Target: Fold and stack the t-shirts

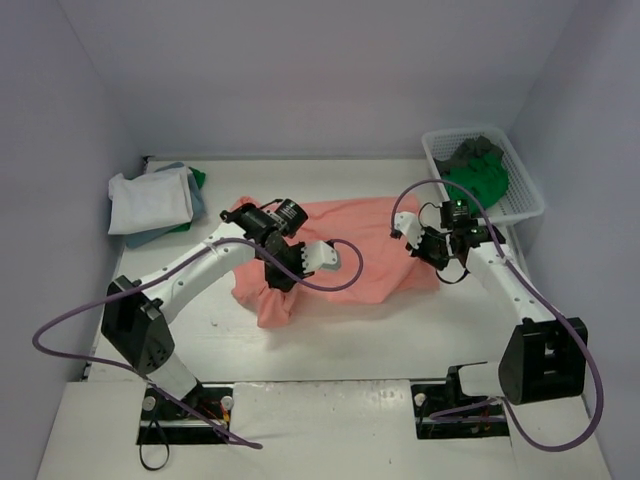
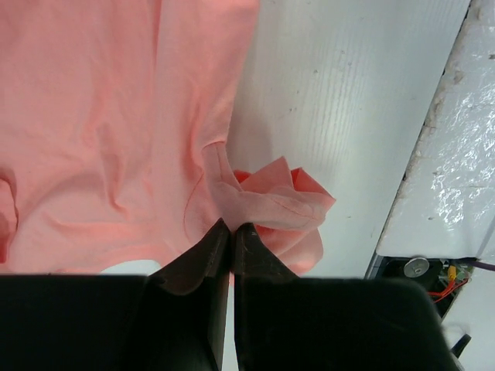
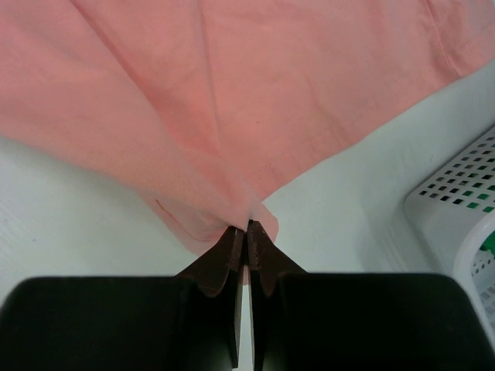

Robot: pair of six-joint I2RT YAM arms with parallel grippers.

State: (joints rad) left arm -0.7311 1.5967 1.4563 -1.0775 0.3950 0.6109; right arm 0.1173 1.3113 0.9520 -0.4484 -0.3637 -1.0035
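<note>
A white mesh basket (image 1: pixel 522 208) sits at the far right corner of the white table (image 1: pixel 350 340).

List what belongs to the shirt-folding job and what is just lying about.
Job: salmon pink cloth t-shirt, pinched by the left gripper and right gripper; folded stack of white, blue and green shirts; crumpled green and dark grey shirts in the white plastic mesh basket.
Lying about: that basket.

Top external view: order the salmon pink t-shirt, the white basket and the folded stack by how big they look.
1. salmon pink t-shirt, clearly largest.
2. white basket.
3. folded stack.
</note>
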